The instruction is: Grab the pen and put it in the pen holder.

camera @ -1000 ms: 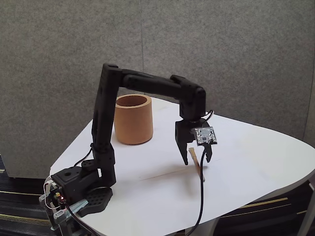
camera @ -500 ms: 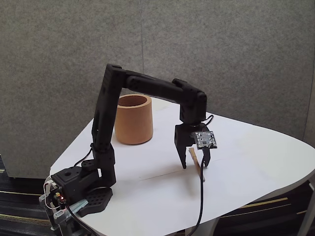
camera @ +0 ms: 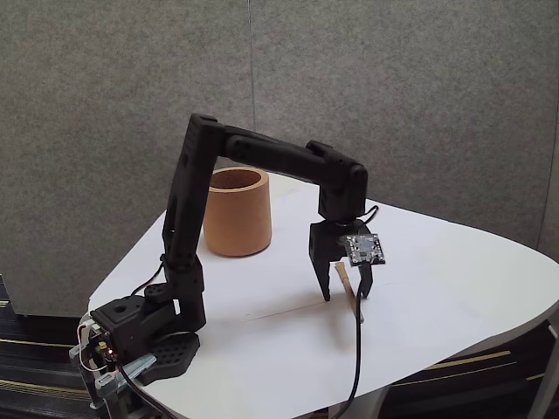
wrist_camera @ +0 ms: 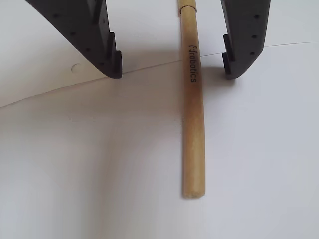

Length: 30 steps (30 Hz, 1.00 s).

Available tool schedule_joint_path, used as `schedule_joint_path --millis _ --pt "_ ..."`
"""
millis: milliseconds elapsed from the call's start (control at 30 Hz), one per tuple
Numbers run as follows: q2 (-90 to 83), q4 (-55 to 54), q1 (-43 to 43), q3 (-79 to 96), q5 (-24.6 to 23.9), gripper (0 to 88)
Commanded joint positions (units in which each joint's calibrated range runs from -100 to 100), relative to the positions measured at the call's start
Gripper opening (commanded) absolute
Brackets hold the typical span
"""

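One pen (wrist_camera: pixel 193 119): light, stiff, smooth; likely rolls.
Gripper (wrist_camera: pixel 172 69): spread, straddling pen, empty.
Hold: mid-shaft, near the lettering.

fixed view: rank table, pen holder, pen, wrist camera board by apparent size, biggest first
1. Table, by far the largest.
2. Pen holder.
3. Wrist camera board and pen: too close to rank. The open pincer straddles the pen and hides part of it, so its full length is unclear here.
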Motion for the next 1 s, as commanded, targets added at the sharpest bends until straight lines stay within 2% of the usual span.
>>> schedule_joint_path --millis 0,667,767,867,967 --pt "1.8 -0.8 0.4 -2.5 0.1 28.5" --pt "2.3 -1.0 1.0 -2.6 0.1 28.0" --pt "2.3 -1.0 1.0 -2.6 0.1 18.4" --pt "2.3 -1.1 1.0 -2.6 0.1 1.1" --pt "2.3 -1.1 1.0 -2.6 0.1 0.7"
